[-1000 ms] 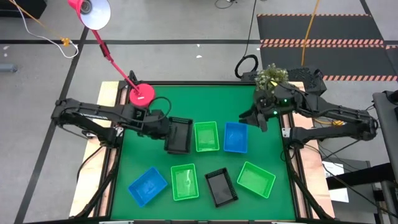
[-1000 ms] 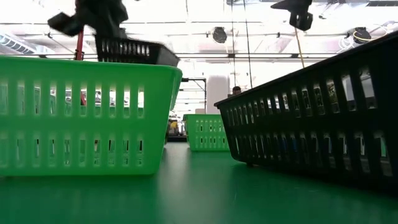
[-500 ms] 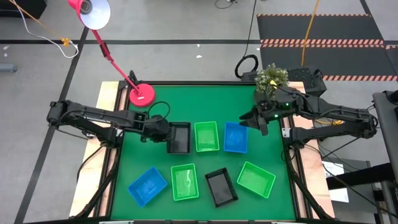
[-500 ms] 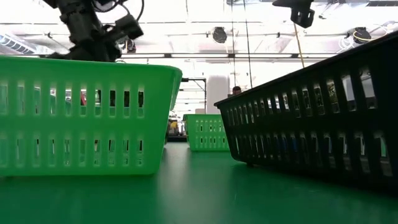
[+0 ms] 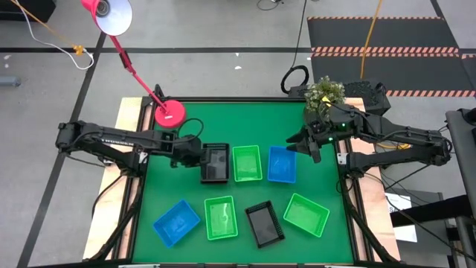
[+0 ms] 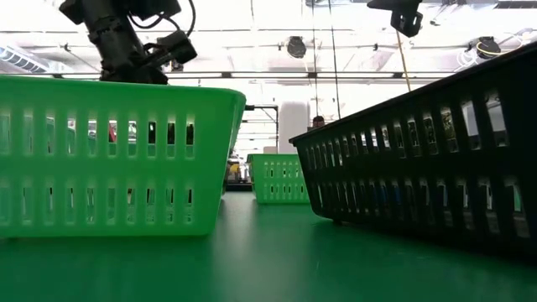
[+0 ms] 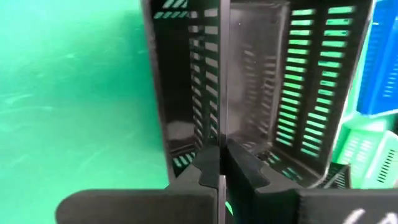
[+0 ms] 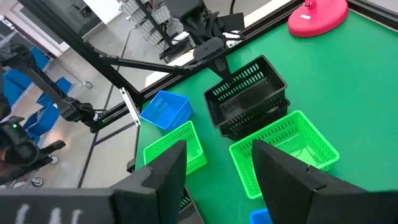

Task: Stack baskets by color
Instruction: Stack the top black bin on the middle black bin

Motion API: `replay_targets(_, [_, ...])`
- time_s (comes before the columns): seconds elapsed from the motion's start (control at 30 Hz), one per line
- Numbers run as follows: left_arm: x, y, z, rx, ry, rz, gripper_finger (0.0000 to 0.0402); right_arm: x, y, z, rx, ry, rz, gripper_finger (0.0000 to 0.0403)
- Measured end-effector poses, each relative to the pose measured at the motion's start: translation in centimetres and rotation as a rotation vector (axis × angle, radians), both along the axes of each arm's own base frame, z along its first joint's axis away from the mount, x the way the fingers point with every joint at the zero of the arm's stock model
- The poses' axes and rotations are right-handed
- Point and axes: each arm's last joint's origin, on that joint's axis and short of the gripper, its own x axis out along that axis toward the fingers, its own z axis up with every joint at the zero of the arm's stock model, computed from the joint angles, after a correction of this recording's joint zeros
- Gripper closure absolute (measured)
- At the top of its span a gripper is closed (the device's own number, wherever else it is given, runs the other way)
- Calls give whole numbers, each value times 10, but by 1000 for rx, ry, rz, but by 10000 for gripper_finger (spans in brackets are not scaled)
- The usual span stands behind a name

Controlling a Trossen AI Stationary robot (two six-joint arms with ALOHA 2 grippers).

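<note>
My left gripper (image 5: pixel 198 154) is shut on a black basket (image 5: pixel 215 164) at the table's middle left. That basket is held tilted over a second black basket (image 8: pixel 249 127). To its right stand a green basket (image 5: pixel 246 163) and then a blue basket (image 5: pixel 281 164), both on the table. My right gripper (image 8: pixel 221 171) hangs open above the far right of the table, beside the blue basket, with nothing between its fingers. In the low view a near green basket (image 6: pixel 109 155) hides the held basket. My left gripper pinches the black basket's left-hand long wall (image 7: pixel 222 134) near its middle, one finger inside the basket and one outside. The fingers (image 7: pixel 208 171) slant down from the table's left. The basket is tilted, not yet nested in the black basket below.
Along the near side lie a blue basket (image 5: pixel 177 222), a green one (image 5: pixel 220 217), a black one (image 5: pixel 264 223) and another green one (image 5: pixel 306 214). A pink lamp base (image 5: pixel 169 113) stands at the far left and a small plant (image 5: pixel 325 93) at the far right.
My left gripper has come down with the black basket, still shut on it. The basket, tipped and raised a second ago, has come down onto the black basket below but is not yet level. In the low view it has dropped out of sight behind the green basket.
</note>
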Motion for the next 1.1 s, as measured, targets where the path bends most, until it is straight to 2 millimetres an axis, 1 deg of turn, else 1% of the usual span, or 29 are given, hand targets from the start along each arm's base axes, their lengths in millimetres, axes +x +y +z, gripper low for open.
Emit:
replay_targets(0.3, [-5,0,-22,-20,2,7,391,0,-1,0,-21,-3,4,227])
replay_targets(0.53, [-10,4,-33,2,27,-6,394,-1,-8,0,-29,-3,-35,227])
replay_targets(0.67, [-12,10,-35,29,35,-25,384,-2,-13,0,-47,-5,-58,227])
replay_targets(0.9, [-12,17,-36,55,30,-36,388,-3,-19,0,-52,-5,-89,227])
replay_targets(0.97, [-12,18,-36,60,26,-39,377,-3,-19,0,-52,-5,-90,227])
replay_targets(1.1, [-14,18,-36,71,45,-41,341,-3,-19,0,-49,-6,-76,227])
